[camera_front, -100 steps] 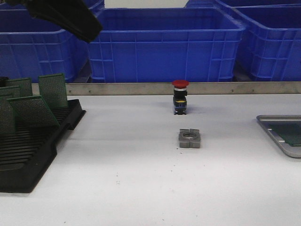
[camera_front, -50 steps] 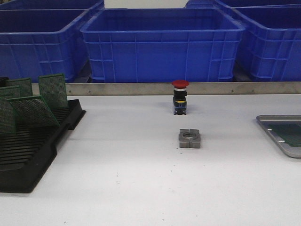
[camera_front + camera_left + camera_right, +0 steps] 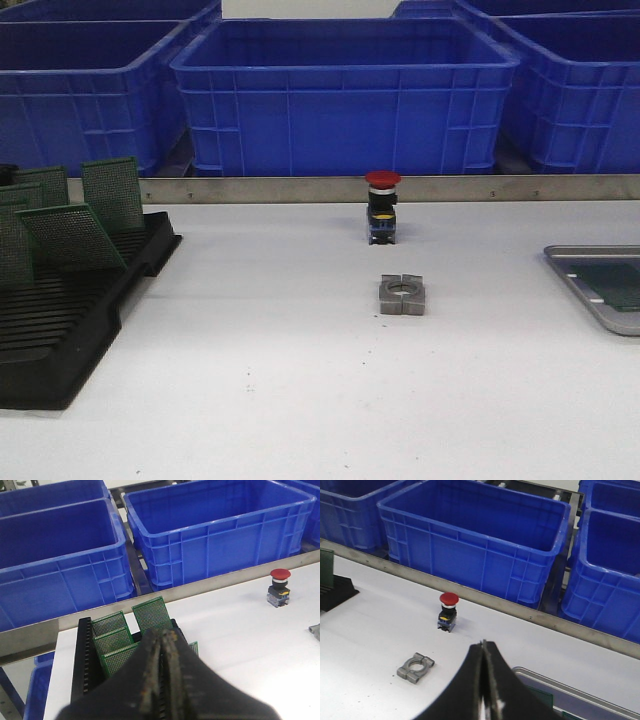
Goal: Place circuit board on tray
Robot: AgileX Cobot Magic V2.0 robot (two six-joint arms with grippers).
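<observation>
Several green circuit boards (image 3: 112, 192) stand slanted in a black slotted rack (image 3: 60, 330) at the table's left. The grey tray (image 3: 580, 290) lies at the right edge with a green board (image 3: 618, 283) flat inside it. Neither gripper appears in the front view. In the left wrist view my left gripper (image 3: 162, 634) is shut and empty, held above the rack (image 3: 84, 655) and its boards (image 3: 152, 614). My right gripper (image 3: 482, 644), seen in the right wrist view, is shut with nothing in it, above the table beside the tray (image 3: 555, 680).
A red-capped push button (image 3: 382, 205) stands mid-table, with a grey metal clamp block (image 3: 403, 294) in front of it. Big blue bins (image 3: 345, 90) line the back behind a metal rail (image 3: 300, 188).
A black arm that showed at the upper left of the front view earlier has left that view. Nothing on the table has moved.
</observation>
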